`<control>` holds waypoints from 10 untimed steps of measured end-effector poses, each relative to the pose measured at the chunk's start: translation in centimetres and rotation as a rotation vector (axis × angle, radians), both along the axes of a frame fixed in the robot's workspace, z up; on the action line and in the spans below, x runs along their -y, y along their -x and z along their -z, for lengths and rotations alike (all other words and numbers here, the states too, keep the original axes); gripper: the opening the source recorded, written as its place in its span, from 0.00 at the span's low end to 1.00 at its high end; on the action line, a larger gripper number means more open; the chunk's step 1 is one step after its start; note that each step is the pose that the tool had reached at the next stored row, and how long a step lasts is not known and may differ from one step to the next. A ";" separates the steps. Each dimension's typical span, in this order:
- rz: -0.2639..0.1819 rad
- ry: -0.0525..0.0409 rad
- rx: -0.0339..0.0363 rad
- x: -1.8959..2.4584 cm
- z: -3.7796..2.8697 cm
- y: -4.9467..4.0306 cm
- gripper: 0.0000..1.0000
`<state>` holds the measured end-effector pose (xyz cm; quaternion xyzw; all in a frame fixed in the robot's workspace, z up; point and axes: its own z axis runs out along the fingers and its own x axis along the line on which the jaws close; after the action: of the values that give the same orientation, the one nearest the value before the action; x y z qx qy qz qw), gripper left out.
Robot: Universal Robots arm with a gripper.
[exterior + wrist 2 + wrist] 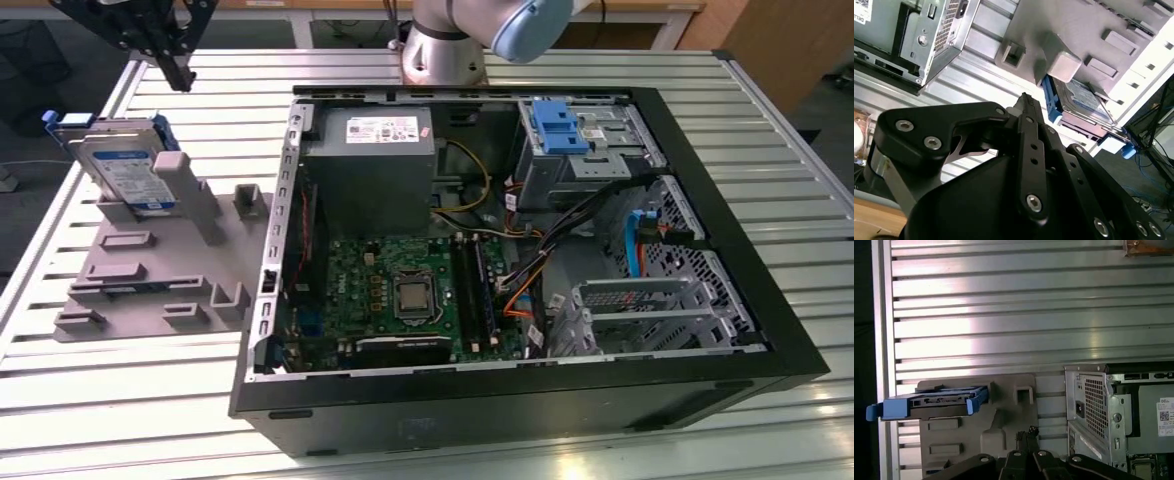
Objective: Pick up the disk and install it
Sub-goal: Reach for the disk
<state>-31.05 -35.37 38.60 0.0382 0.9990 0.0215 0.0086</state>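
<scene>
One disk (pixel 123 168) propped in a grey stand (pixel 134 280), gripper (pixel 179 76) near it, fingers together and empty, open computer case (pixel 534 412) beside.

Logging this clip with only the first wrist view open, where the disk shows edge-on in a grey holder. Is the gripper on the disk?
Observer: No. In the exterior view the gripper hangs apart from the disk, shut and holding nothing.
Operator: How does the disk sit in there?
Observer: Tilted, label face showing, leaning against a grey post of the holder.
Operator: Is the computer case open?
Observer: Yes. The case lies with its side off, and the motherboard is exposed.
</scene>
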 end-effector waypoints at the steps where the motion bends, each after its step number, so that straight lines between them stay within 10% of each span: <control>1: 0.000 0.0000 -0.0006 -0.04 0.03 0.26 0.11; 10: 0.000 0.0000 -0.0066 -0.48 0.43 3.23 0.11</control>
<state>-34.28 -34.89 38.18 0.0383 0.9990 0.0214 0.0053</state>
